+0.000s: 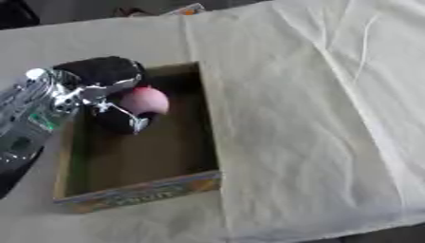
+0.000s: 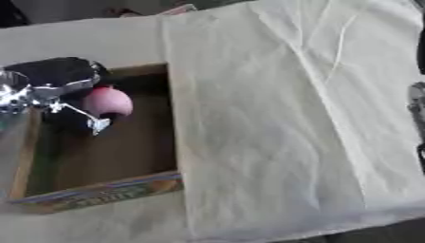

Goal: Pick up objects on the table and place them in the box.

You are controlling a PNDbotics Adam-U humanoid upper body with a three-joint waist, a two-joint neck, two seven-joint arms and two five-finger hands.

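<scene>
Left eye view looks down on your tabletop (image 1: 299,118), which is covered by a pale, creased cloth (image 1: 332,57). An open, shallow cardboard box (image 1: 209,137) sits at the left of the scene, with brown inner walls and a printed, colourful strip along its near outer side. Your left hand (image 1: 108,76) comes in from the left edge, black with shiny silver parts, and is poised over the far left part of the box. Its fingers (image 1: 124,114) are curled round a round pink ball (image 1: 145,100), which sits between the dark upper part of the hand and the lower silver-tipped fingers. You hold the ball above the box's interior, near the middle of its far side; whether it touches the box floor cannot be told. The rest of the box floor that shows is dark brown.

Right eye view shows the same arrangement shifted a little to the left. At its right edge, roughly halfway down, a narrow dark and silver sliver (image 2: 418,109) appears, likely part of your right arm or hand; you cannot tell from it how its fingers stand. Beyond the far edge of the cloth, a small orange and white object (image 1: 191,9) lies partly in view
</scene>
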